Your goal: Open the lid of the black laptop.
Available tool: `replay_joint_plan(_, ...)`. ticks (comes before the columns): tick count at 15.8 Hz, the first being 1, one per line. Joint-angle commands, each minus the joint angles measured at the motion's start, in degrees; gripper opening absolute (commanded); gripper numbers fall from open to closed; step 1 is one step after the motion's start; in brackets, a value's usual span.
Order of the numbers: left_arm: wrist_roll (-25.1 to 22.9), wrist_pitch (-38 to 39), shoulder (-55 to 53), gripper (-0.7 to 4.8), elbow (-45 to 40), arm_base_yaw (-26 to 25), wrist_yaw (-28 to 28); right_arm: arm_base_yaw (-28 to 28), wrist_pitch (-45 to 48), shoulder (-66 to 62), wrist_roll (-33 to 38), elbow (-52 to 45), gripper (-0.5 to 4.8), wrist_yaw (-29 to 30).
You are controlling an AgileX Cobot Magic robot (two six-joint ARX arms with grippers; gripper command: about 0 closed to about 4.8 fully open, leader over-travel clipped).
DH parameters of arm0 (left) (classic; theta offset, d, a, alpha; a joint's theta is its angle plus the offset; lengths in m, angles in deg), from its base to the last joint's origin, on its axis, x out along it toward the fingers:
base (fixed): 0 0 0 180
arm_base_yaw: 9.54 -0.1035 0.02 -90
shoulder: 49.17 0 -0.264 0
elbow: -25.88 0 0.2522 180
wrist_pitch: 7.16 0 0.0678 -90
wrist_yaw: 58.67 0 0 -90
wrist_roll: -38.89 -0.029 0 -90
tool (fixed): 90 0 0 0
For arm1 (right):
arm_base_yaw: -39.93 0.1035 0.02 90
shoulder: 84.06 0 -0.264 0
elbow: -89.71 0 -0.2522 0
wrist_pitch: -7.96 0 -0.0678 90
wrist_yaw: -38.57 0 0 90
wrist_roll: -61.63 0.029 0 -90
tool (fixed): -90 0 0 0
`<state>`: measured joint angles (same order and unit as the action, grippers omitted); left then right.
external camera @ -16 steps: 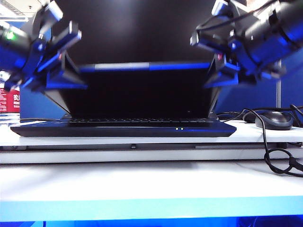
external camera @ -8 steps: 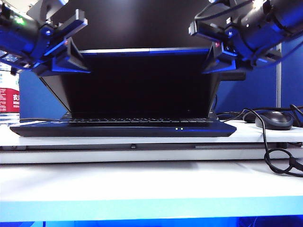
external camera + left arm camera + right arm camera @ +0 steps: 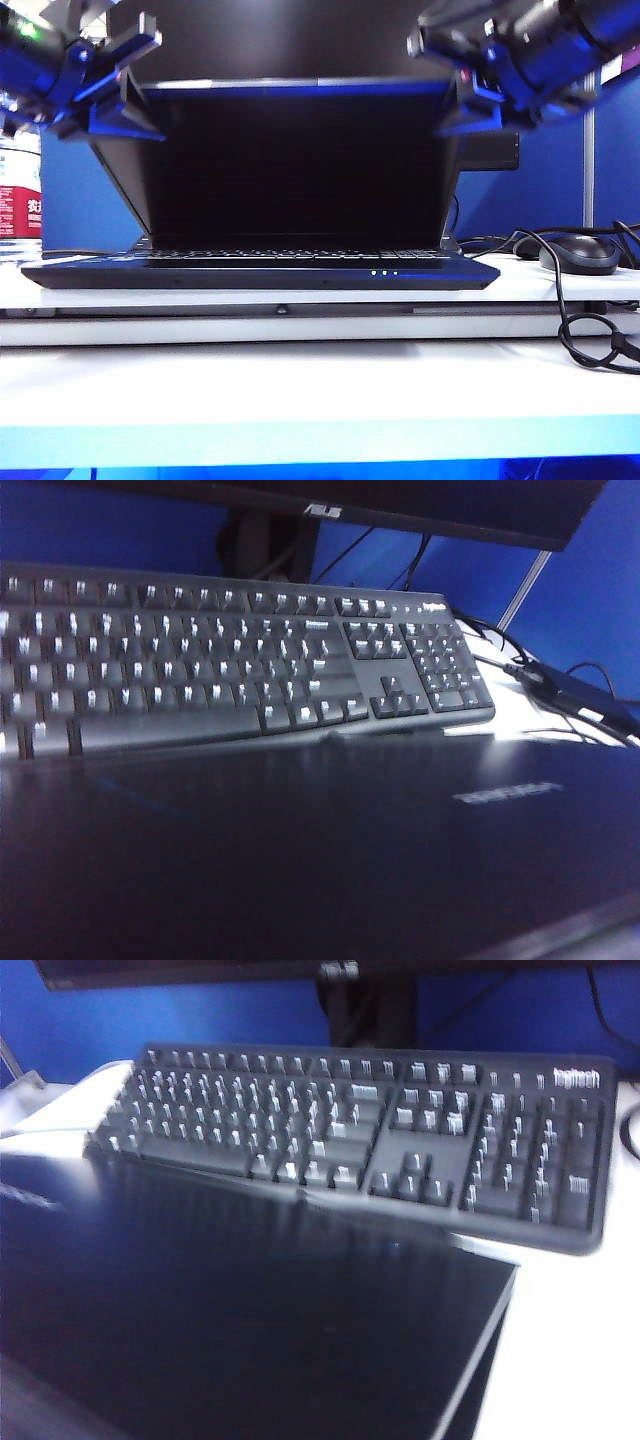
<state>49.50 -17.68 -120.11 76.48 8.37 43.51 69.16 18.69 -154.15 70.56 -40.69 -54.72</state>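
Two robot arms lift the lid [image 3: 300,165] of the black laptop [image 3: 260,272] on a white table [image 3: 300,385], one at each top corner, with the screen standing not far short of upright and three small indicator lights glowing on the front edge. The left gripper [image 3: 125,105] sits at the lid's upper left corner and the right gripper [image 3: 468,105] at its upper right, but whether the jaws are pinching the panel or merely pushing it cannot be told from these views. Both wrist cameras look over the lid's dark back toward a separate black keyboard [image 3: 230,660] and the foot of an ASUS monitor [image 3: 330,505] behind it. A mouse [image 3: 580,253] and a loop of cable [image 3: 590,335] lie to the right of the laptop. To finish well, the arms should probably rise and swing back together, level with each other so the thin panel does not twist, easing off before the hinge reaches its stop or the lid meets the keyboard behind.
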Motion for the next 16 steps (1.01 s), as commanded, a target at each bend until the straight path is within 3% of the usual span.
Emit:
replay_joint_plan(1,-1.4,-4.9,0.5,0.24,2.4,-0.1,-0.6,-0.1,3.7,0.4,-0.6,2.8,-0.01,-0.6)
replay_joint_plan(12,-4.6,-4.0,0.3,0.24,7.3,-1.2,-1.0,-0.1,3.0,0.4,-1.9,6.0,-0.01,-0.7)
replay_joint_plan(16,-4.2,-4.7,-1.3,0.21,9.4,-2.8,-0.3,-0.2,1.2,-2.2,-3.2,11.3,-0.01,-0.4)
